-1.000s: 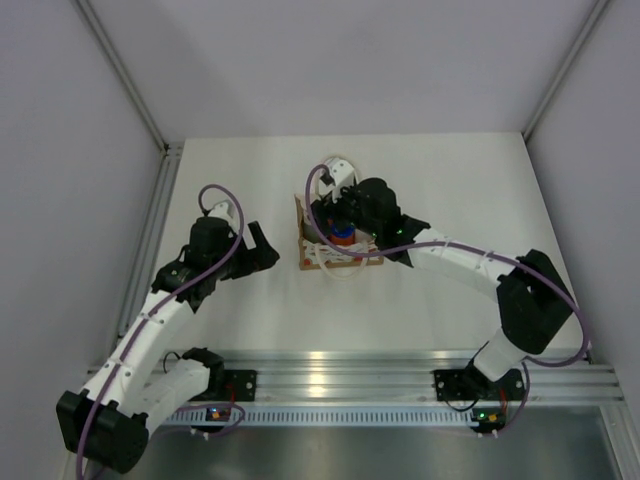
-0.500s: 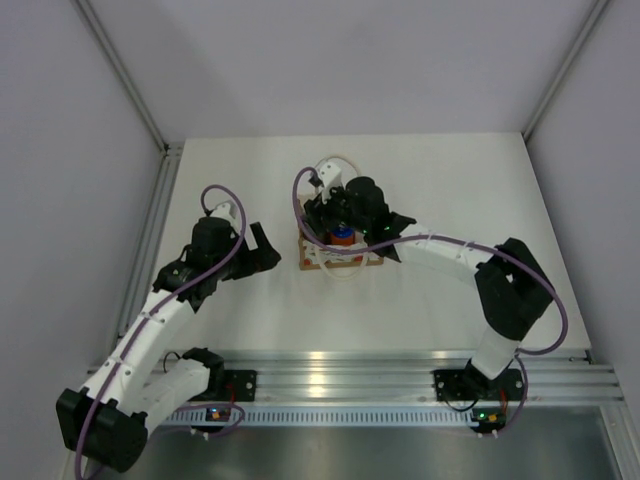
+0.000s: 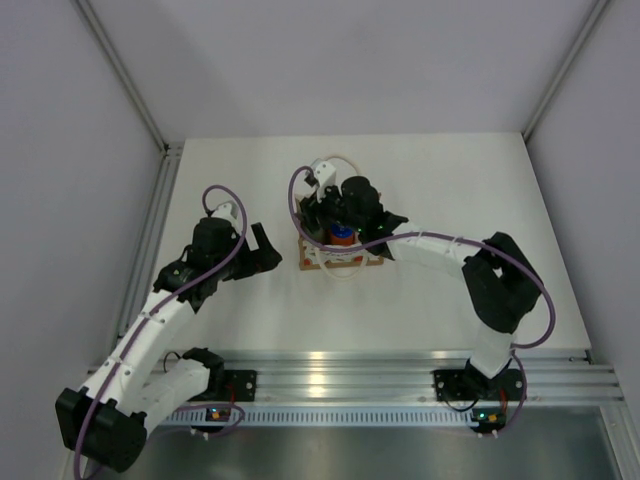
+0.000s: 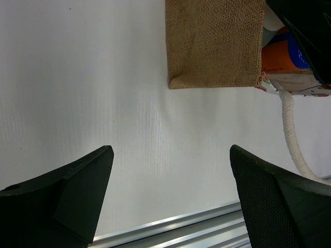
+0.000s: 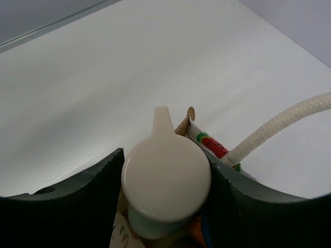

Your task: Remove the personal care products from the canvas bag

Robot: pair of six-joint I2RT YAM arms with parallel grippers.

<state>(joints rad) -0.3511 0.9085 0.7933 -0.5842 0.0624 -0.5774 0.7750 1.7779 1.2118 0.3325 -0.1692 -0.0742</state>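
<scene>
Top view: pale walls (image 3: 330, 60) enclose a white table (image 3: 440, 180); the right gripper (image 3: 335, 212) sits over the burlap tote (image 3: 345, 262), mid-table.

Left wrist: the left gripper (image 4: 170, 155) gapes wide near the tote.

Right wrist: fingers clamp a beige pump top (image 5: 165, 178) at the tote's mouth.

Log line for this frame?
right gripper flanks pump top in bag, grip unconfirmed | left gripper open, apart, beside bag

The bag (image 3: 340, 262) stands mid-bench (image 3: 450, 180), with its rope handle (image 4: 292, 134) trailing in front. The right end effector (image 5: 165, 155) is over the bag's mouth, its fingers touching either side of the pump bottle (image 5: 166, 183). A second bottle (image 4: 276, 57) stands just beside it inside the bag. The left end effector (image 4: 169, 152) hovers left of the bag and apart from it, jaws wide.
</scene>
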